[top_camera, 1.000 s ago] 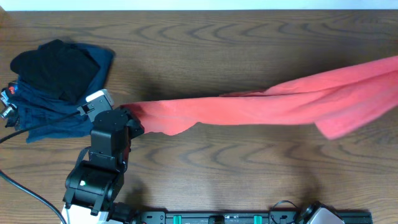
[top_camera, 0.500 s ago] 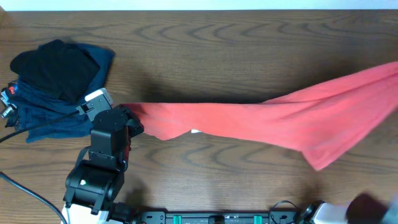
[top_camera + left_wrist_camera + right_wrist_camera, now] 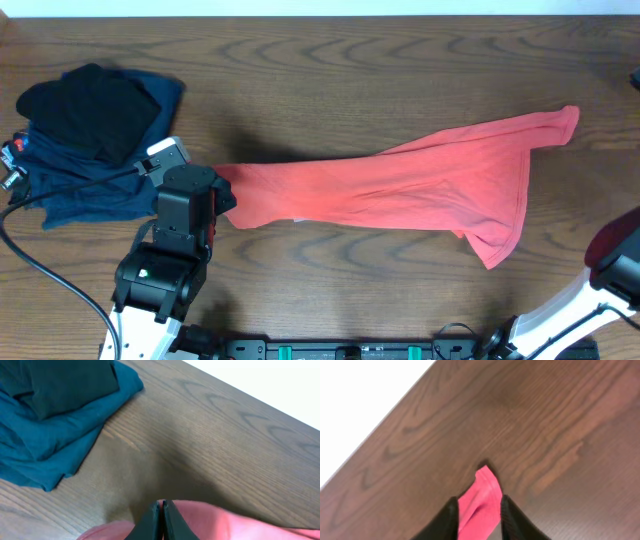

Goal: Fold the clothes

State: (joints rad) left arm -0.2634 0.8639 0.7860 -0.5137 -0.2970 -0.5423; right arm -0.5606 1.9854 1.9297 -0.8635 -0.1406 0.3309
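T-shirt (image 3: 400, 185): now lying stretched rightward from the left gripper (image 3: 162, 510), which is clamped on its end. Right gripper (image 3: 479, 504): fingers apart, far corner just released ahead of it. Likely ready for folding.

Coral-red T-shirt (image 3: 400, 185), plain cotton, lies stretched long across the dark wood bench (image 3: 350, 60), approx. left to right. It's a narrow bunched band at left, fanning wider toward the right. Left end is gathered tight & pinched in left tool (image 3: 163, 515), fingers pressed together on the fabric. Right end rises to a point at far-right rear. From there a hemmed edge drops to a lower corner nearer the front. Soft creases run lengthwise. Small pale speck at lower edge nr left end, can't tell what. Right wrist view: a red corner sits btwn the spread fingers of right tool (image 3: 479, 510).
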